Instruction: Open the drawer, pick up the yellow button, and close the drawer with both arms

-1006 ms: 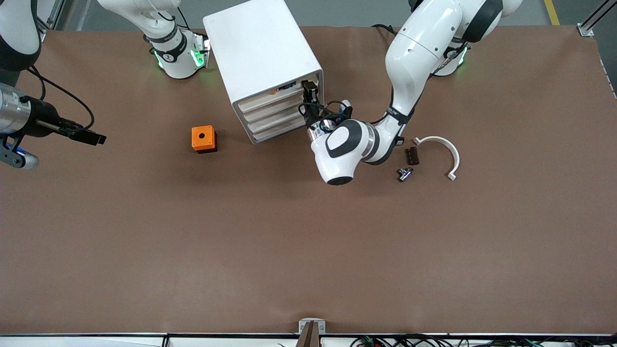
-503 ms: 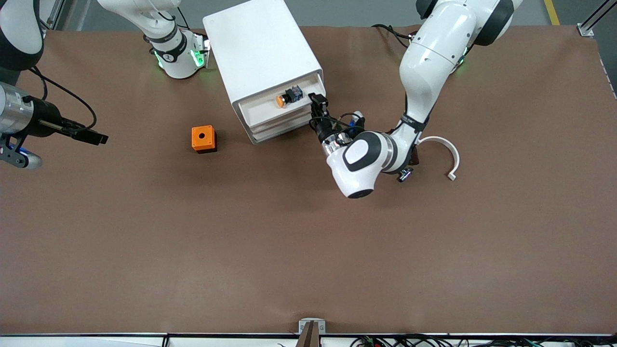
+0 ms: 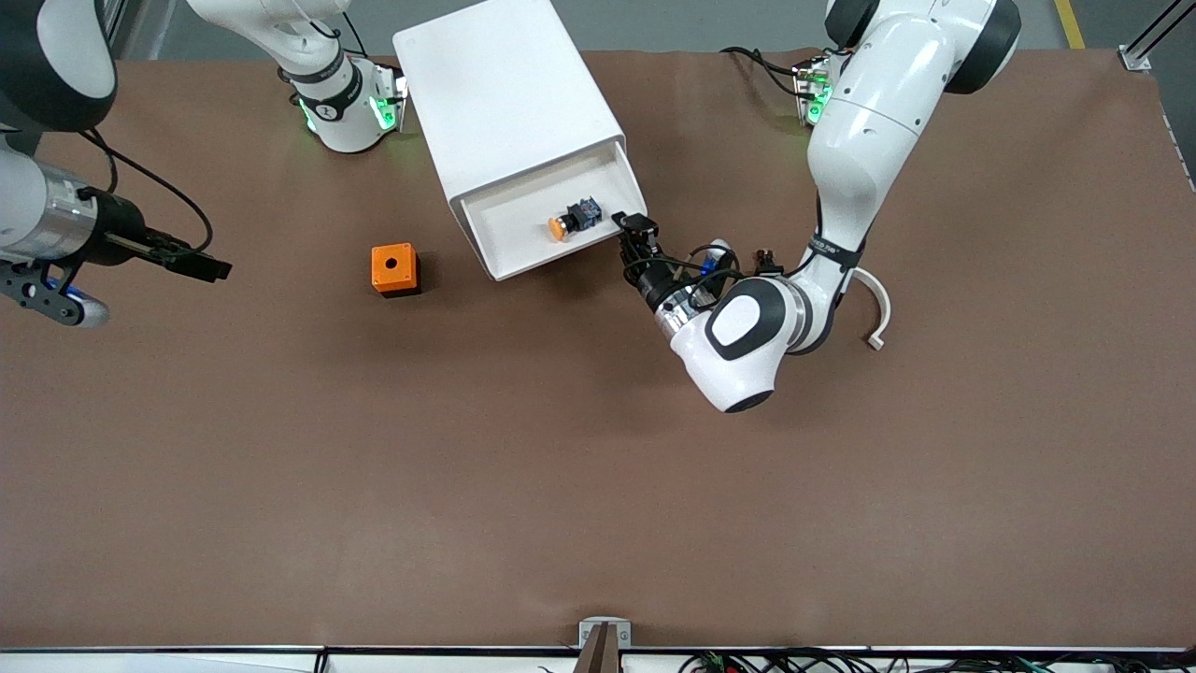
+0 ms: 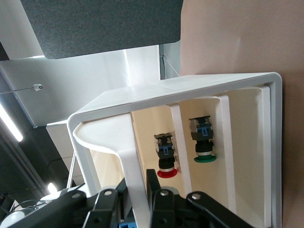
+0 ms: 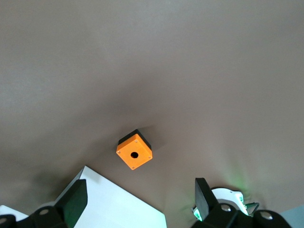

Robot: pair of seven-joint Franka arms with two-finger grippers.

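The white cabinet (image 3: 505,93) stands near the robots' bases. Its top drawer (image 3: 509,220) is pulled far out. The button (image 3: 572,219), orange cap and black-and-blue body, lies on its side in the drawer. My left gripper (image 3: 635,229) is shut on the drawer's front rim at the corner toward the left arm's end. In the left wrist view its fingers (image 4: 161,190) pinch the white rim (image 4: 130,166). My right gripper (image 3: 201,266) is open and empty, in the air over the table's right-arm end; its own wrist view (image 5: 137,209) shows the same.
An orange cube with a black hole (image 3: 394,269) sits on the table beside the cabinet, also in the right wrist view (image 5: 134,151). A white curved piece (image 3: 876,304) lies by the left arm. Lower drawers hold a red button (image 4: 166,168) and a green one (image 4: 204,154).
My left gripper has pulled the top drawer out toward the front camera, uncovering the button. The left arm now hides the small parts by the curved piece. The right gripper drifted slightly toward the cabinet.
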